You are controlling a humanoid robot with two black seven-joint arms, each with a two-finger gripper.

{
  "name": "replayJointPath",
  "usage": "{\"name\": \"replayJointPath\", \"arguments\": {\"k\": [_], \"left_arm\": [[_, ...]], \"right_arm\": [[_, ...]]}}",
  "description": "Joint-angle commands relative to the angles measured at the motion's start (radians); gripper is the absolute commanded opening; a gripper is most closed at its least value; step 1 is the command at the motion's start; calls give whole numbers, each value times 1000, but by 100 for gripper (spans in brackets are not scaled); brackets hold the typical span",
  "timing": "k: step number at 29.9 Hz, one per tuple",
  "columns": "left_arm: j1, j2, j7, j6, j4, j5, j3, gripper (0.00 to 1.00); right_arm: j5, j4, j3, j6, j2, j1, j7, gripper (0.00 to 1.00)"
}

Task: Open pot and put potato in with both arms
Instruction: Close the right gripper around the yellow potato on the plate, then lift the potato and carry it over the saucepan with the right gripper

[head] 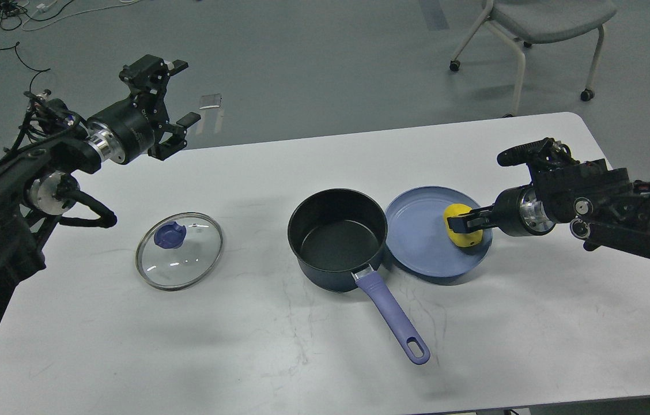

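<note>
The dark blue pot (337, 239) stands open in the middle of the white table, its purple handle (392, 317) pointing to the front right. Its glass lid (179, 249) with a blue knob lies flat on the table to the left. The yellow potato (458, 225) sits on the right side of the blue plate (420, 239), right of the pot. My right gripper (458, 222) is shut on the potato. My left gripper (178, 92) is open and empty, raised above the table's far left edge, well away from the lid.
The white table (302, 346) has its far edge behind the pot. A grey chair (538, 23) on castors stands on the floor beyond the table at the right. Cables lie on the floor at the far left.
</note>
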Motion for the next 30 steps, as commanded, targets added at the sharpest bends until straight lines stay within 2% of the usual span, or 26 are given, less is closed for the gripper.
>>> {"name": "replayJointPath", "arguments": {"k": [1, 14, 23, 30], "left_arm": [[0, 0, 0, 0, -1, -1, 0, 98], [0, -3, 0, 0, 1, 0, 0, 98], [0, -6, 0, 0, 1, 0, 2, 98], [0, -6, 0, 0, -1, 0, 2, 98]], "right_arm": [[8, -3, -1, 1, 0, 0, 3, 52], [113, -11, 5, -2, 0, 52, 9, 50], [177, -2, 5, 4, -6, 188, 8, 50], [248, -2, 2, 10, 57, 306, 6, 50]]}}
